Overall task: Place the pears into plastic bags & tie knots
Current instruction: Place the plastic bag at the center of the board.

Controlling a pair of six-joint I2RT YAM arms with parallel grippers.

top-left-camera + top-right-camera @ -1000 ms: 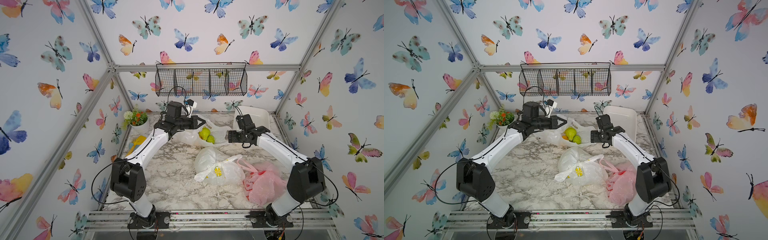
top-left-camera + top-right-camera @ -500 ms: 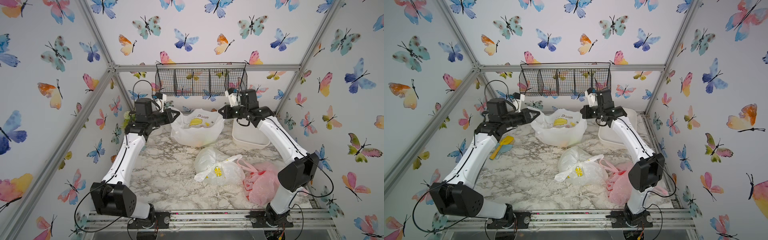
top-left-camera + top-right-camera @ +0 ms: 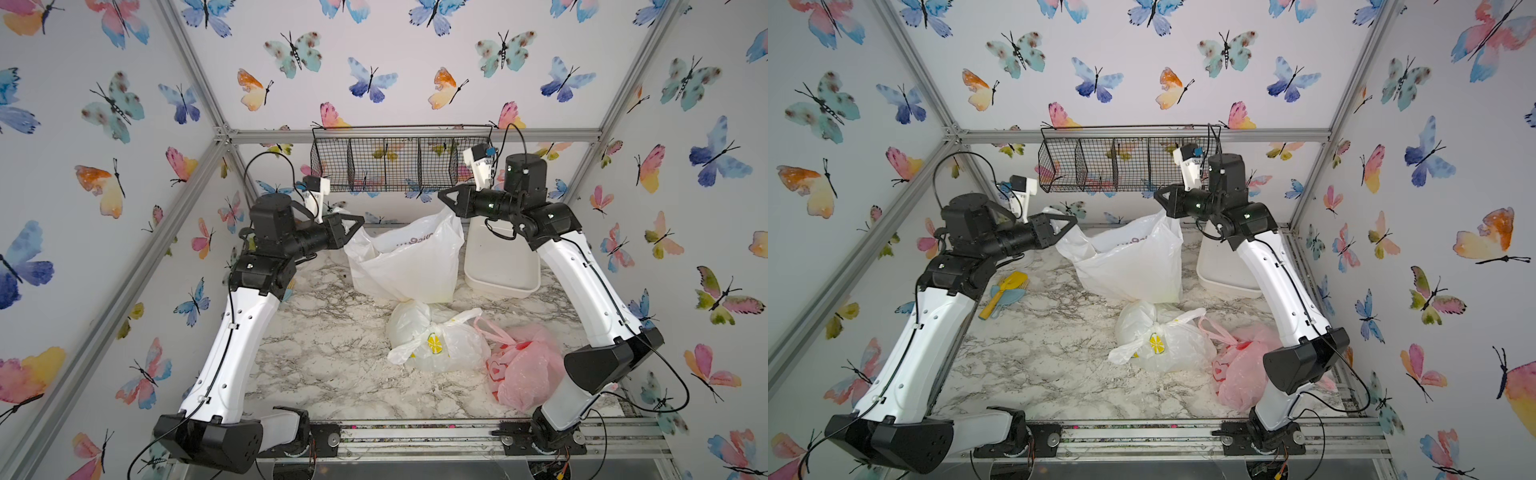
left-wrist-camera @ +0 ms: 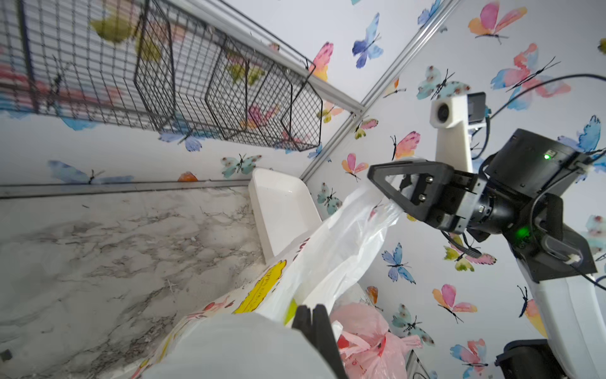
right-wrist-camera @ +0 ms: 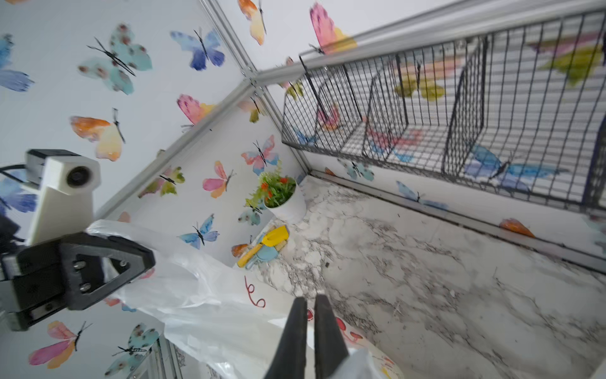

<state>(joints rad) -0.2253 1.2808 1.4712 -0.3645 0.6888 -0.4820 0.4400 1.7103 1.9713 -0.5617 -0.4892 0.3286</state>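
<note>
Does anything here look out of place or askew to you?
Nothing looks spilled or torn. The lifted white bag hangs lopsided: the right tool appears to pinch one handle higher than the left tool holds the other, so its mouth slants.

Black wire basket on the back wall; on the marble desk a white tray, potted plant, yellow shovel, perhaps a blue scoop.

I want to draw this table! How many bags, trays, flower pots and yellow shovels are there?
Bags: 3 (doodle bag, lemon bag, pink bag)
Trays: 1
Flower pots: 1
Yellow shovels: 1
Total: 6
</note>
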